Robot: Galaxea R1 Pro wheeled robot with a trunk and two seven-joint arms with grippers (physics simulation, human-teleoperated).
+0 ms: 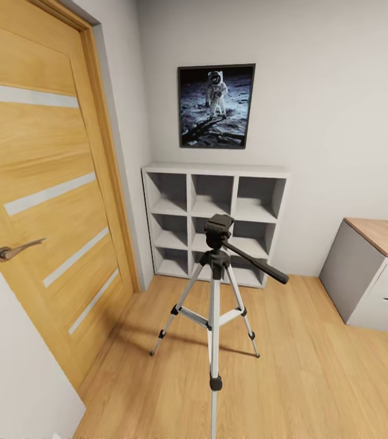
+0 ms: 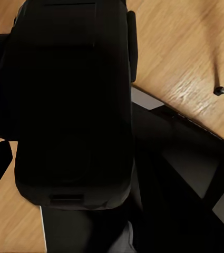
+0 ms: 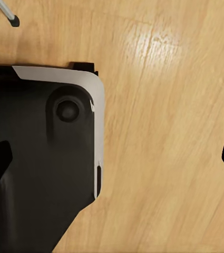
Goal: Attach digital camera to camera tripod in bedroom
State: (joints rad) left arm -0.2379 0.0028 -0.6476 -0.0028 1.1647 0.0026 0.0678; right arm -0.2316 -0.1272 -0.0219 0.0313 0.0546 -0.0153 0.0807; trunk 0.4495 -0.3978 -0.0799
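So the robot's parked right in front of the camera tripod (image 1: 215, 286), and the nearest leg's foot (image 1: 215, 383) is almost at its base. In the left wrist view a big black blocky shape (image 2: 72, 100) sits right up against the lens. I'd bet that's the digital camera clamped in the left gripper, but it blocks the fingers so I honestly cannot tell how the jaws stand. The right gripper (image 3: 114, 158) is spread wide with nothing between the tips, just wood floor (image 3: 164, 105) and the robot's own dark base (image 3: 43, 158) below it.

Going back from the tripod: the black head (image 1: 219, 227) is bare on top, and the pan handle (image 1: 256, 263) sticks out and down to its right. Behind it stands the white cube shelf (image 1: 215, 222) with the astronaut picture (image 1: 216, 105) above, the wooden door (image 1: 41, 201) off to the tripod's left and a desk (image 1: 376, 274) to its right.

To do this bit well I'd say lift the left arm up over the head, come in from the side away from the handle, level the camera's underside and lower it slowly. Clip a leg and the whole thing could tip.
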